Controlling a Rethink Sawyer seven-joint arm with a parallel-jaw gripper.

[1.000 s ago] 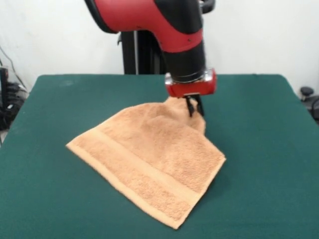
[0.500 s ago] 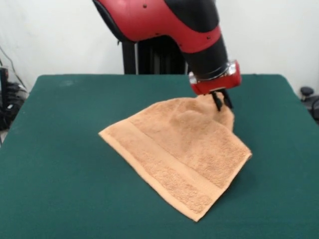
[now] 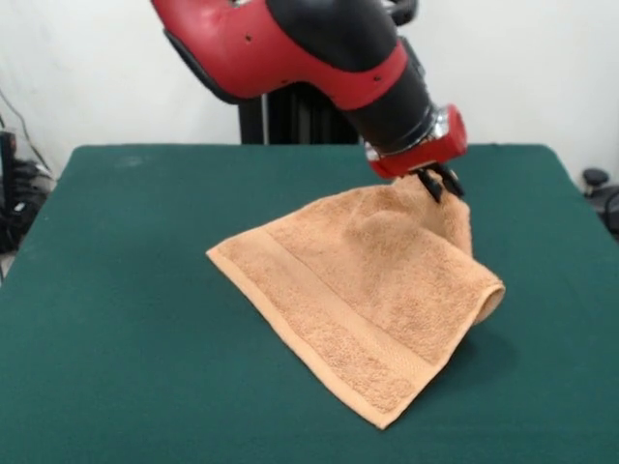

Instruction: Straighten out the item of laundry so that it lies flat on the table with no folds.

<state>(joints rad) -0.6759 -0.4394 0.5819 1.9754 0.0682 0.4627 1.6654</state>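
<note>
The orange-tan terry towel lies on the dark green table, right of centre. A flat woven band runs along its near-left hem. My gripper is shut on the towel's far right corner and holds it lifted off the table. The towel slopes down from the gripper to the table. Its right edge hangs curled under in a rounded fold. The towel's near corner rests close to the table's front edge.
The red and black arm comes down from the upper left over the far part of the table. The black pedestal stands behind the far edge. Cables hang at the left.
My gripper has carried the towel's corner to the right and slightly up. The towel slid right with it, and its right edge has curled under into a fold.
</note>
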